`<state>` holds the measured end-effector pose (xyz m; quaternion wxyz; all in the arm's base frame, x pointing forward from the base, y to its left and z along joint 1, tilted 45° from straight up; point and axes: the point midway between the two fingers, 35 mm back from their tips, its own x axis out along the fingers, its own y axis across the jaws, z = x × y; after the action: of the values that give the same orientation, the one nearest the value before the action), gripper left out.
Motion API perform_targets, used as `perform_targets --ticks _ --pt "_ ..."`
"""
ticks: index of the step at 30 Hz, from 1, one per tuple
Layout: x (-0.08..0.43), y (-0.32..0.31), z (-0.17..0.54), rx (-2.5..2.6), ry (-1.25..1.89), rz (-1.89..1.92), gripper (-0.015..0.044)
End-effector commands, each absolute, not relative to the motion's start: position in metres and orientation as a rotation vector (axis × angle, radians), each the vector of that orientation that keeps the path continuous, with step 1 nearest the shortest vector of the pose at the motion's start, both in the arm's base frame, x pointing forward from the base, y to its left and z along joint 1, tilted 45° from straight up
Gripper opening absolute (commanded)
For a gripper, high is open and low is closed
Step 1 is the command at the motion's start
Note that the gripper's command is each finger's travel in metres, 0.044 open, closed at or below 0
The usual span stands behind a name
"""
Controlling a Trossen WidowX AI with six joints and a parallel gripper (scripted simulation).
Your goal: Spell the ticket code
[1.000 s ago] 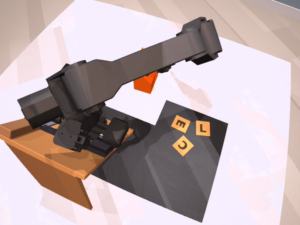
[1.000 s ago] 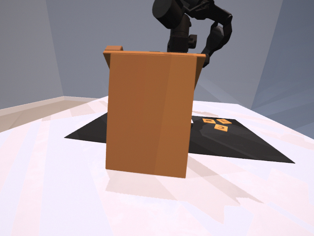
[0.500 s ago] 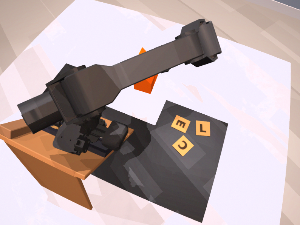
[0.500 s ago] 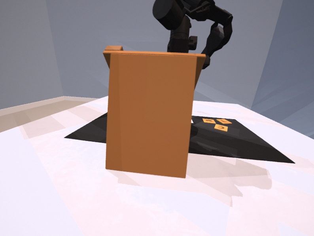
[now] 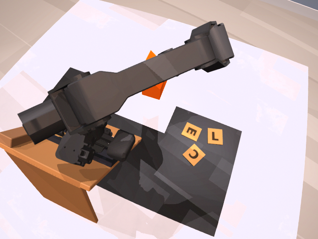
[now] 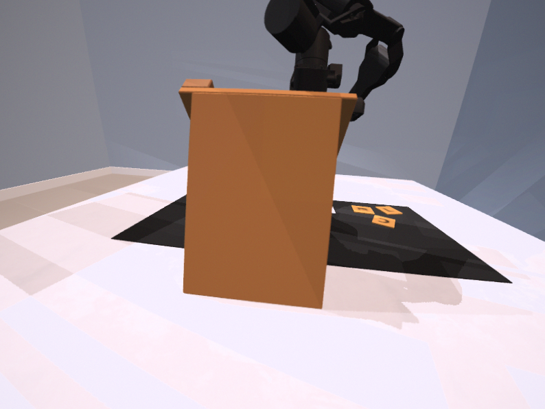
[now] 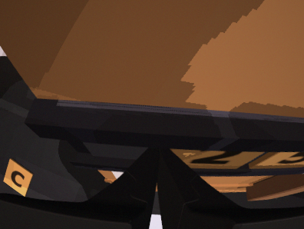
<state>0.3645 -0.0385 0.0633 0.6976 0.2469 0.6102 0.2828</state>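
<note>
My gripper [image 7: 157,153] is shut and empty. Its tips are at the letter rail [image 5: 103,158] [image 7: 127,121] on the wooden board [image 5: 51,156] [image 6: 263,197] [image 7: 115,50], just left of the 2 tile [image 7: 210,157] in the wrist view; contact cannot be told. Right of it, a second tile [image 7: 269,159] is in the rail, its character partly hidden. The E tile [image 5: 191,131] [image 6: 362,209], L tile [image 5: 215,136] [image 6: 388,210] and C tile [image 5: 194,154] [image 6: 384,221] [image 7: 17,178] lie flat on the dark mat. No ticket print is readable.
The dark mat [image 5: 205,185] [image 6: 396,255] spreads beside and behind the board. An orange block [image 5: 152,92] stands partly hidden behind the arm. A raised wooden bar [image 5: 17,138] [image 6: 197,83] is at the board's far left end. The arm covers much of the rail in the top view.
</note>
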Motion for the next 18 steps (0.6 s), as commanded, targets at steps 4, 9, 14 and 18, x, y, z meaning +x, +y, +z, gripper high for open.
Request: perform_targets --ticks 4,9,14,18 --pt "0.364 -0.0417 0.0618 0.552 1.36 0.632 0.0" --pt "0.3642 -0.0428 0.0606 0.552 1.36 0.632 0.0" --pt "0.3644 -0.0439 0.0594 0.552 1.36 0.632 0.0" --pt "0.3645 -0.0448 0.0584 0.552 1.36 0.632 0.0"
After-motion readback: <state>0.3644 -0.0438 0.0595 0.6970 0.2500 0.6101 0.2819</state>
